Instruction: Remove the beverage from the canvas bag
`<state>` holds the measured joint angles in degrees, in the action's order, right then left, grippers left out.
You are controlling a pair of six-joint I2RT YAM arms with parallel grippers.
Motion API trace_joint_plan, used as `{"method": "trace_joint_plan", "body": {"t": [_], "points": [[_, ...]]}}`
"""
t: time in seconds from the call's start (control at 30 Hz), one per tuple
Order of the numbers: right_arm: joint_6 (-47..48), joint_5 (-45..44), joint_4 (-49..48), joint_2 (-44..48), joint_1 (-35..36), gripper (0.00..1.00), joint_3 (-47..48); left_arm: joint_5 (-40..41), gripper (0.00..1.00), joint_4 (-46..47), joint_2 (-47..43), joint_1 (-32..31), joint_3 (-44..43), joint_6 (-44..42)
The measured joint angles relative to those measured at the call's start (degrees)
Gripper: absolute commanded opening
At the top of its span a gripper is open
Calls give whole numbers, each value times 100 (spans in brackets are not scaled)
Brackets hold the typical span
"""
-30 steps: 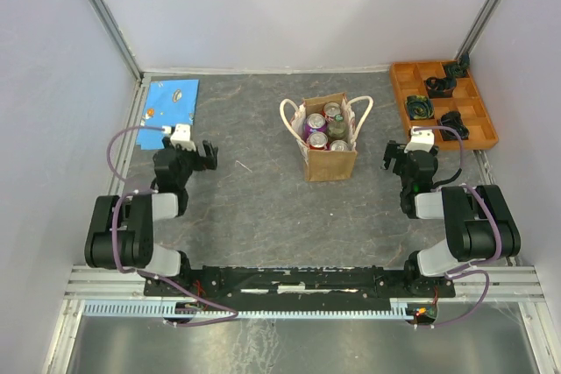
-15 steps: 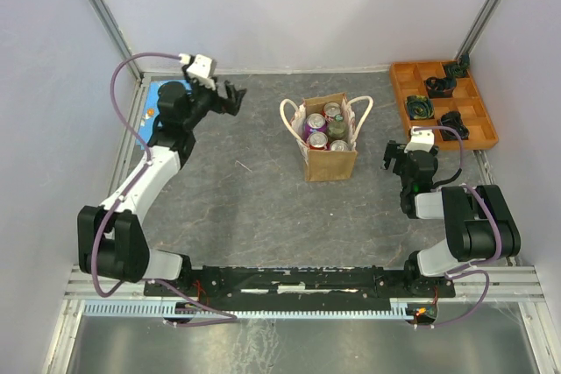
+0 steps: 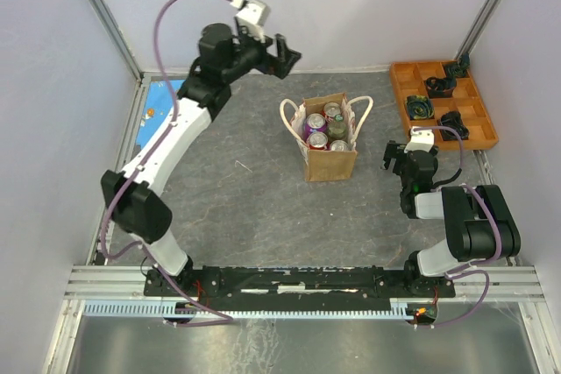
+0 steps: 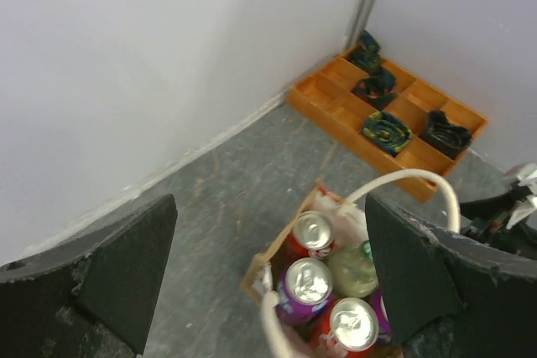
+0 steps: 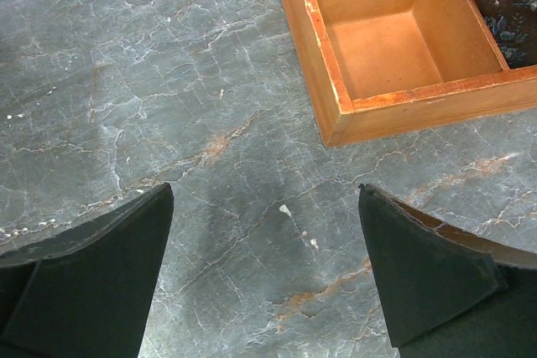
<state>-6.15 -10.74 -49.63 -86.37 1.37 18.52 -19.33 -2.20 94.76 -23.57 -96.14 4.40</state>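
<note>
Top external shows the left tool, jaws apart, raised back-left of the bag on the surface, cans upright inside. Best to descend straight over one can, straddling it, clear of handles.

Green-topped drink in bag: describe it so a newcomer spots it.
Mid-table stands a small tan canvas bag with cream looped handles, packed with drinks. The green-topped drink sits on its right side. Only it has a pale green top; its neighbours are silver-lidded cans.
</note>
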Motion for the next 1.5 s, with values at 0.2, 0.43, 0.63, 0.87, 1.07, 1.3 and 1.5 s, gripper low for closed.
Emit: {"method": "trace_joint_plan", "body": {"t": [0.2,0.43,0.63,0.87,1.07,1.3,1.5], "points": [[0,0,0,0,0,99,0,116,99,-826,546,-881,-627,-315],[-2,0,0,0,0,99,0,-79,41,-973,737,-1084,-625,-645],[0,0,0,0,0,99,0,-87,20,-935,1027,-1307,-433,-914],[0,0,0,0,0,99,0,-188,33,-1276,1794,-1576,-393,-1126],[0,0,-2,0,0,99,0,-24,55,-1578,2028,-1814,-295,-1172],[0,0,0,0,0,99,0,636,73,-1906,2028,-1906,-162,-1193],[-2,0,0,0,0,99,0,1270,77,-2310,2013,-1993,-122,-1198]]}}
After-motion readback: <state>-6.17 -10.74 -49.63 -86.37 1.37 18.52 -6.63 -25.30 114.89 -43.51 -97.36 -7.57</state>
